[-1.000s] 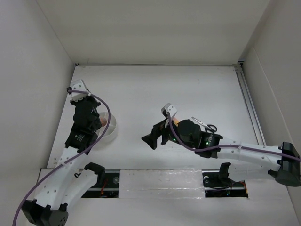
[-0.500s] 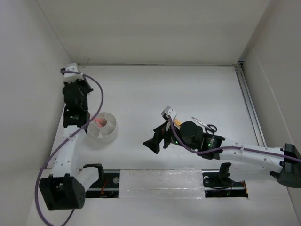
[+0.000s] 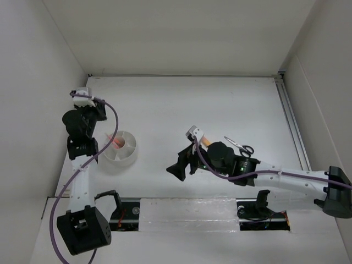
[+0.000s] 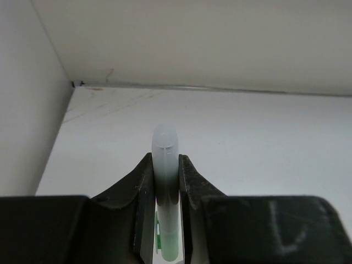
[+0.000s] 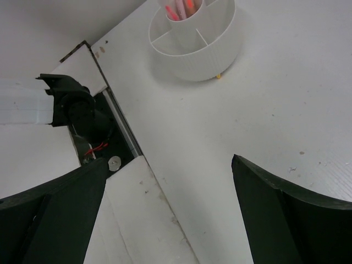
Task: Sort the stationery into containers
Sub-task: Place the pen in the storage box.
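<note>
The left gripper [image 4: 165, 184] is pinching a green marker [image 4: 165, 146] near the table's [image 3: 176, 104] left edge. Pink pens [image 5: 179, 8] are standing in the tub [image 5: 198, 52]. The right gripper's [image 3: 176, 166] fingers are gaping; scissors [image 3: 240, 146] toward the right edge are awaiting sorting.

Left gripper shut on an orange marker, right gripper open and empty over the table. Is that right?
Not quite. The left wrist view shows the marker in the left gripper is green with a pale cap, not orange. The rest stands: left gripper shut on it, right gripper open and empty over the table.
</note>
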You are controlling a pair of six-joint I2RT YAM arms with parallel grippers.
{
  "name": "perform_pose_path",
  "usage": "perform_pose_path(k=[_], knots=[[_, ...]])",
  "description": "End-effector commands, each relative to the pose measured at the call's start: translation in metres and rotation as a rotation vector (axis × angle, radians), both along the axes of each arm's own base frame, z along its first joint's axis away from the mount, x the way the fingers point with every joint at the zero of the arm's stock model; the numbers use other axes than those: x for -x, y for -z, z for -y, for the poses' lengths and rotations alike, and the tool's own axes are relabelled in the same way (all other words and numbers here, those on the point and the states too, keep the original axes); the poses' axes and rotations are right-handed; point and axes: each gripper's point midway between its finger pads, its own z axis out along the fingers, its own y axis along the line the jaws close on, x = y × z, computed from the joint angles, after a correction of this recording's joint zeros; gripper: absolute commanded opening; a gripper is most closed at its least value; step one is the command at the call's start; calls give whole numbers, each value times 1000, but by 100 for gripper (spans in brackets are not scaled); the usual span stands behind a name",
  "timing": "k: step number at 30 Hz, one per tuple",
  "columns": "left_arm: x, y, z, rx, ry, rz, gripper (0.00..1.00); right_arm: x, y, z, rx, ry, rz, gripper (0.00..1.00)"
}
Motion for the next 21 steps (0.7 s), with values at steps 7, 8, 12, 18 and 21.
perform_pose_path(k=[7, 8, 12, 18, 21], knots=[[-4, 40, 20, -54, 144, -32, 0, 6, -42, 10, -124, -22, 61, 100], [-4, 45, 20, -50, 144, -42, 0, 7, -46, 12, -133, -22, 66, 100], [-6, 69, 23, -37, 170, -102, 0, 11, -48, 14, -145, -40, 67, 100], [-7, 95, 26, -12, 193, -166, 0, 14, -56, 19, -167, -40, 77, 100], [-7, 103, 21, -18, 166, -186, 0, 15, -58, 23, -178, -40, 82, 100]])
